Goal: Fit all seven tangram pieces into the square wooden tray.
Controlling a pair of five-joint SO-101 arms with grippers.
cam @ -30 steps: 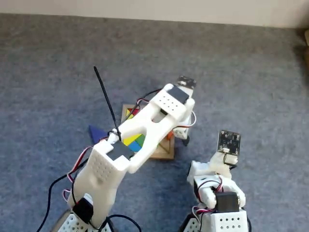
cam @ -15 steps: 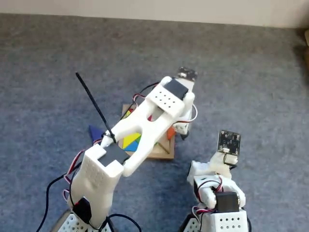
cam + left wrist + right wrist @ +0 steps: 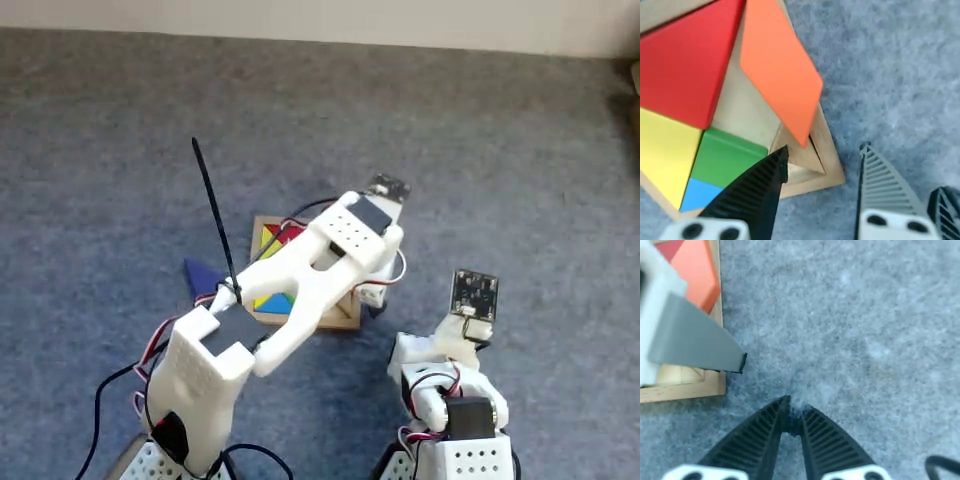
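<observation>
Seating the orange wooden parallelogram (image 3: 780, 70) looks like the step in hand. It is in the square wooden tray (image 3: 832, 167), at the corner nearest the right arm (image 3: 450, 400), but it lies skewed. One tip rides over the rim instead of lying flat in the open pocket. Its long edge is clear of the red wooden triangle (image 3: 687, 65). Further in, the yellow piece (image 3: 665, 155), green piece (image 3: 727, 157) and light blue piece (image 3: 697, 192) look flush. Bare tray floor shows between orange and green.

The left gripper (image 3: 823, 148) hangs over that corner, jaws spread, holding nothing. Its black finger (image 3: 762, 185) is over the inside of the tray and its grey finger (image 3: 880, 185) is outside, over the grey carpet (image 3: 890, 75).

How I'd do it: no regrip. Use one fingertip to nudge the overhanging tip inward, turning the piece until its edge runs along the rim, then press it flat. Keep it low and slow, because the tray may slide on the carpet and a hard shove could lift the red one.

View differences:
- **Left wrist view:** gives the fit and the gap.
- **High view:** the left arm (image 3: 300, 280) covers most of the tray. It does show a dark blue triangular piece (image 3: 200, 275) out on the carpet, just beside the tray on the side away from the right arm, not yet placed.
- **Right wrist view:** the right gripper (image 3: 794, 412) is pressed together, empty, low over the carpet near the tray corner.
</observation>
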